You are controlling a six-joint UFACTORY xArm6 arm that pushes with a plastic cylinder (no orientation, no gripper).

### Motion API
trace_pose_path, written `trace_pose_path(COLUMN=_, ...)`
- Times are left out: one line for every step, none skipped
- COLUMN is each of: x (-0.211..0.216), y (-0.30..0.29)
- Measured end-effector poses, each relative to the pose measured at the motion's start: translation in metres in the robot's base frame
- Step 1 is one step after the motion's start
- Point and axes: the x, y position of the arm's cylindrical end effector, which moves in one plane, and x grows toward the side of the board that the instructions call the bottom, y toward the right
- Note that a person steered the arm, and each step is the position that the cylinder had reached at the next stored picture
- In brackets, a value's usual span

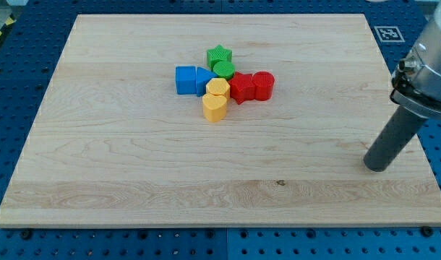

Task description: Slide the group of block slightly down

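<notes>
A tight group of blocks sits above the board's middle. A green star [218, 54] is at the group's top with a green round block [223, 68] just below it. A blue cube [185, 79] and a blue wedge-like block [203, 79] are at the left. A red star-like block [241, 87] and a red cylinder [263, 84] are at the right. A yellow hexagonal block and a yellow heart-shaped block, one [218, 89] above the other [214, 107], are at the bottom. My tip [377, 167] rests on the board far to the group's lower right, apart from every block.
The wooden board [134, 173] lies on a blue perforated table. A fiducial marker [387, 32] sits beyond the board's upper right corner. The arm's body [430, 65] hangs over the board's right edge.
</notes>
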Motion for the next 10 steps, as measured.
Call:
trace_pose_path(x=-0.017, y=-0.025)
trace_pose_path(x=-0.032, y=-0.067)
trace_pose_path(x=-0.032, y=-0.106)
trace_pose_path(x=-0.032, y=-0.151)
trace_pose_path(x=-0.032, y=-0.205)
trace_pose_path(x=-0.033, y=-0.265)
trace_pose_path(x=-0.065, y=-0.322)
trace_pose_path(x=-0.121, y=-0.368)
trace_pose_path(x=-0.185, y=-0.404)
trace_pose_path(x=-0.246, y=-0.407)
